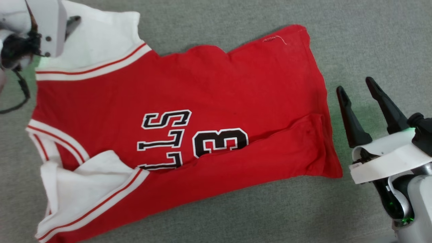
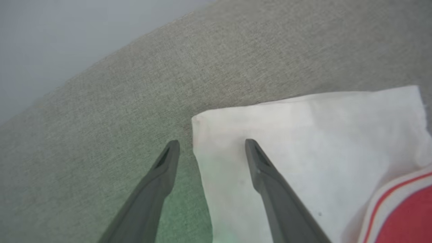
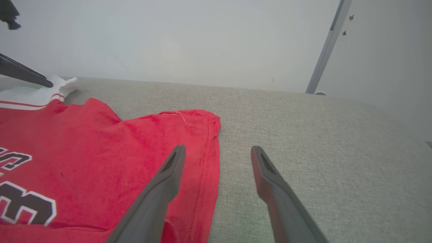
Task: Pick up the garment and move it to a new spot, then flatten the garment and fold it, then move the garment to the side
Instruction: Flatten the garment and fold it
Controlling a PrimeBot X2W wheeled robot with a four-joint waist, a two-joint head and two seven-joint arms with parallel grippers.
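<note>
Your shirt point(image 1: 202, 101) lies spread across the middle and left of the head view on the grey-green cloth surface point(image 1: 371, 40), collar toward the left edge and hem point(image 1: 325, 111) toward the right. Its lower side is folded up over the body and covers part of the lettering point(image 1: 168, 135). One white sleeve point(image 1: 101, 44) reaches into the upper left corner. The other sleeve point(image 1: 84, 189) is rumpled at the lower left, where the shirt runs off the bottom edge. A loose thread point(image 1: 278, 38) sits near the shirt's upper right corner.

Your right gripper point(image 1: 354, 84) stands at the right of the head view, just beside the hem, fingers spread wide with nothing between them. You have bare surface above, below and right of the shirt there.

Your left gripper point(image 2: 212, 142) is also spread and empty. In its wrist view the fingers straddle the sleeve's side edge near its corner, one over white cloth, one over bare surface. You cannot tell whether they touch.

In the right wrist view the surface's far edge meets a pale wall point(image 3: 202, 33), with a slanted metal bar point(image 3: 325, 50) at the upper right.
</note>
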